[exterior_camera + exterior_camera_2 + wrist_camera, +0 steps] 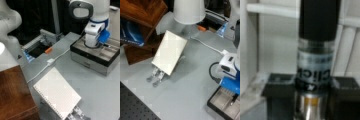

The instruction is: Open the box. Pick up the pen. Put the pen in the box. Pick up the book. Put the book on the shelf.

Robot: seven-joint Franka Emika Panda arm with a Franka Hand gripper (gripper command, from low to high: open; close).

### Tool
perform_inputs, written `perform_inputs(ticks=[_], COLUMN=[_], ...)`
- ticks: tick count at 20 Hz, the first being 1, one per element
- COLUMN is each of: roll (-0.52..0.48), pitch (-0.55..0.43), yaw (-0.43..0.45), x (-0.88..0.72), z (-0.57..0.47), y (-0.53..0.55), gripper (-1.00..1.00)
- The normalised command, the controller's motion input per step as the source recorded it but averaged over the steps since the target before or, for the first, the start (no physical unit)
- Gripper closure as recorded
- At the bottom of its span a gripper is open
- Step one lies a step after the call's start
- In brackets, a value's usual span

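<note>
Pen [316, 62] sits clamped in the hand [315, 100], low inside the open box [95, 58].

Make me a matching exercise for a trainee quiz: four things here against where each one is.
1. pen
2. book
3. box
4. gripper

a. propped on the metal stand
b. lid off, compartments showing
c. clamped between the fingers
d. lowered over the box

Pairs: 1-c, 2-a, 3-b, 4-d
</note>
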Motion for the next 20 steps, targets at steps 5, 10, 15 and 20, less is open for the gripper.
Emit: perform_inputs(ticks=[5, 10, 15, 20], roll=[0.061, 0.038, 0.021, 0.019], pitch=[-0.011, -0.044, -0.052, -0.087], yaw=[-0.185, -0.167, -0.151, -0.165], x=[-0.04, -0.06, -0.10, -0.09], z=[-0.15, -0.13, -0.13, -0.13], y=[0.10, -0.04, -0.07, -0.07], gripper=[1.00, 1.00, -1.00, -1.00])
